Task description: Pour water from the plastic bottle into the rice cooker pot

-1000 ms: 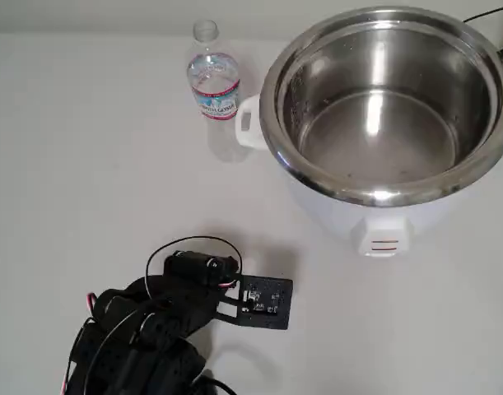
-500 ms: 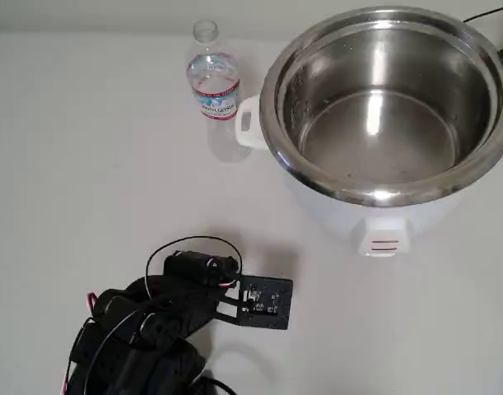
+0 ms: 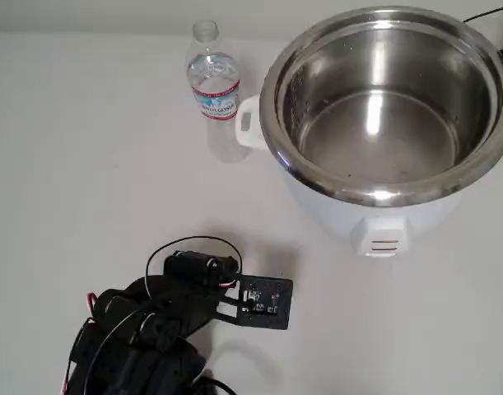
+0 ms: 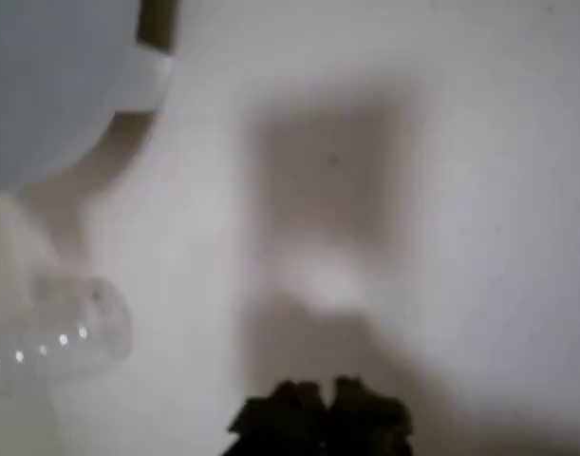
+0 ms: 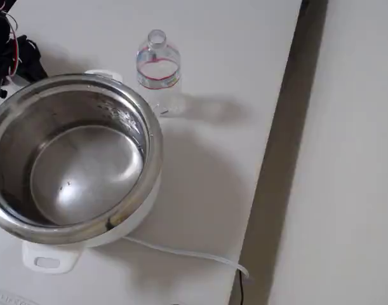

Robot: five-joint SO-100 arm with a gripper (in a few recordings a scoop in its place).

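1. Gripper (image 4: 320, 408) visible as a dark blurred mass at the bottom edge of the wrist view, over bare white table (image 3: 86, 164); the jaws stand together.
2. Holds nothing, as far as the views show.
3. Black arm (image 3: 152, 329) folded at the lower left of the overhead view, with a small dark board (image 3: 263, 303) at its front end, well apart from bottle and cooker.
4. Plastic bottle (image 3: 213, 86) upright and capless on the table at top centre of the overhead view, white-and-blue label edged in red; just beside the cooker's white side handle (image 3: 247, 123), touching or not impossible to tell.
5. Same bottle in the fixed view (image 5: 157, 67), behind the cooker, with its shadow falling to the right.
6. Rice cooker pot (image 3: 383, 103) shiny steel, wide-rimmed, seated in a white cooker body (image 3: 374, 222) at the upper right of the overhead view; inside bare and reflective.
7. Pot in the fixed view (image 5: 73, 162) at the left, with a white cord (image 5: 187, 254) trailing from the body toward the table edge.
8. Blurred clear bottle base (image 4: 71, 328) at the left of the wrist view, with the pale curved cooker body (image 4: 43, 85) above it.
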